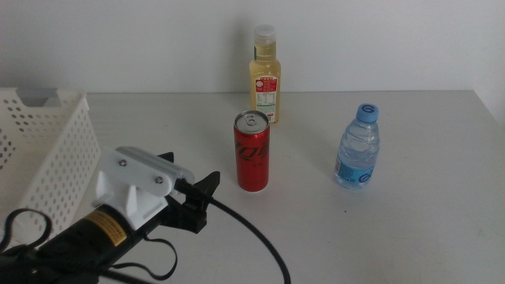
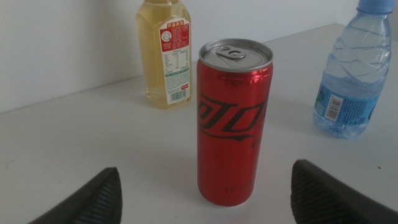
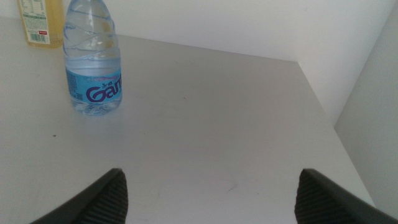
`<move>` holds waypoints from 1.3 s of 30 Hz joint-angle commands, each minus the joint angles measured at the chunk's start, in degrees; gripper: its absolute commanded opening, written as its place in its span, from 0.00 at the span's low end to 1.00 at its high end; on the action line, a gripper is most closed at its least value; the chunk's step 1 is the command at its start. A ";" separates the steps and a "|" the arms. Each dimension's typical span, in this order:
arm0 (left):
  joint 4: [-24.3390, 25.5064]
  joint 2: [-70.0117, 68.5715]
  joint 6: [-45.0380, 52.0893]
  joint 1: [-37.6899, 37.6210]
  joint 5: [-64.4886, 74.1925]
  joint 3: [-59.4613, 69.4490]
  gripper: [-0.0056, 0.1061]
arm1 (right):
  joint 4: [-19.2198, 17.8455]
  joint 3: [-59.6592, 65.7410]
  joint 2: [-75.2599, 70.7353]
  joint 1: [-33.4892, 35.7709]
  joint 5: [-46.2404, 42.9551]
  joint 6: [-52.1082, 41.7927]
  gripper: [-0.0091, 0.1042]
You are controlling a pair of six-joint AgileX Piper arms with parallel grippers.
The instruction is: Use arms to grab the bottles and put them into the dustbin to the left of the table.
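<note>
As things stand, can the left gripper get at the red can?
Probably yes. The left gripper is open and aimed at the can, which stands upright between its jaws' line in the wrist view, with bare table between them.

- Left pincer [image 1: 207, 196]: black, w/ white wrist bracket [image 1: 136, 183] behind it, yellow sticker [image 1: 105, 226] on the arm, black cable [image 1: 252, 237].
- Can [image 2: 232, 121], straight ahead of left pincer, between its spread jaws: red, dark script on side, silver top.
- Juice bottle [image 1: 265, 75], beyond the can: pale yellow liquid, white cap, white/red/green label.
- Water bottle [image 3: 93, 59], ahead of right pincer [image 3: 208, 190]: clear, blue cap, blue label w/ dark lettering. Right pincer jaws dark, wide apart.
- Dustbin [image 1: 55, 150], beside left pincer: white, walls dotted w/ small round holes.
- Worktop [image 1: 410, 205]: plain light grey-white.
</note>
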 commanded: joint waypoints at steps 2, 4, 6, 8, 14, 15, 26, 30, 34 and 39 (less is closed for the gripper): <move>2.11 3.54 -2.55 -0.23 -5.42 -5.38 0.88 | -0.65 -0.54 -1.24 -0.39 -4.06 -0.45 0.75; 3.73 6.14 -3.07 -0.23 -5.42 -8.06 0.88 | -0.65 -0.54 -1.24 -0.39 -4.06 -0.45 0.75; 4.51 8.88 -3.87 -0.23 -5.42 -10.54 0.88 | -0.65 -0.54 -1.24 -0.39 -4.06 -0.45 0.75; 4.91 11.35 -4.92 -0.23 -5.42 -12.57 0.88 | -0.65 -0.54 -1.24 -0.39 -4.06 -0.45 0.75; 6.10 17.04 -6.18 -0.23 -5.46 -18.02 0.88 | -0.65 -0.54 -1.24 -0.39 -4.06 -0.45 0.75; 6.46 17.92 -6.51 -0.23 -5.44 -18.88 0.88 | -0.65 -0.54 -1.24 -0.39 -4.06 -0.45 0.75; 9.80 24.97 -9.41 -0.23 -5.36 -26.44 0.88 | -0.65 -0.54 -1.24 -0.39 -4.06 -0.45 0.75; 9.88 26.86 -9.87 -0.23 -5.37 -28.61 0.88 | -0.65 -0.54 -1.24 -0.39 -4.06 -0.45 0.75; 9.92 28.37 -10.44 -0.23 -5.46 -30.09 0.88 | -0.65 -0.54 -1.24 -0.39 -4.06 -0.45 0.75; 9.86 29.87 -10.55 -0.23 -6.47 -30.96 0.86 | -0.65 -0.54 -1.24 -0.39 -4.06 -0.45 0.75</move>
